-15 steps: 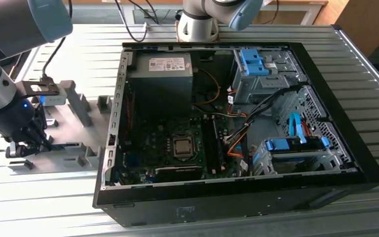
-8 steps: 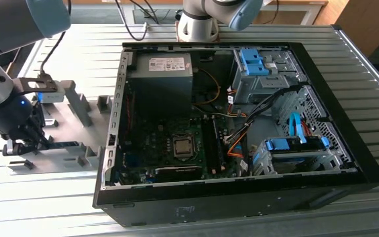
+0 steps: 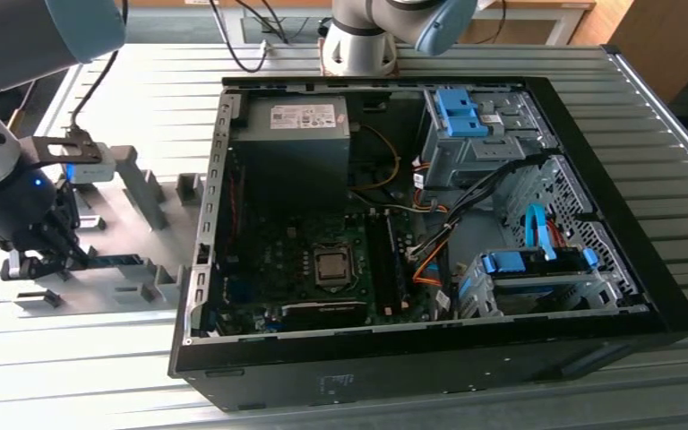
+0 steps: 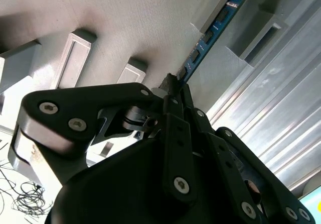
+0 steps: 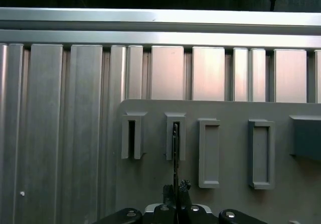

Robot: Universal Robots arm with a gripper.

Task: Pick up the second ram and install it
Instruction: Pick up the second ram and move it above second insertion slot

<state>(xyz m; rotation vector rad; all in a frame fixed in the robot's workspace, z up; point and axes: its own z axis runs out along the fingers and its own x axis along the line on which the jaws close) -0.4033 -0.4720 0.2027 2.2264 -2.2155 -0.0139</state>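
Ram [image 4: 208,38]: standing on edge, far end sitting in a grey block [image 4: 208,10].
Gripper [image 4: 173,89]: pinching tight on its near end.

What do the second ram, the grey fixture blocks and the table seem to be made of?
Second ram: glossy blue-green circuit board, likely fibreglass laminate, with dark chips. Fixture blocks: matte grey, probably plastic; no metallic shine. Table: ribbed bright metal, likely aluminium profile, from its silvery sheen.

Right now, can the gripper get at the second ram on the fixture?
Likely yes. In the second wrist view the gripper sits at one end of the second ram, which stands on edge in a grey fixture block; nothing lies between them.
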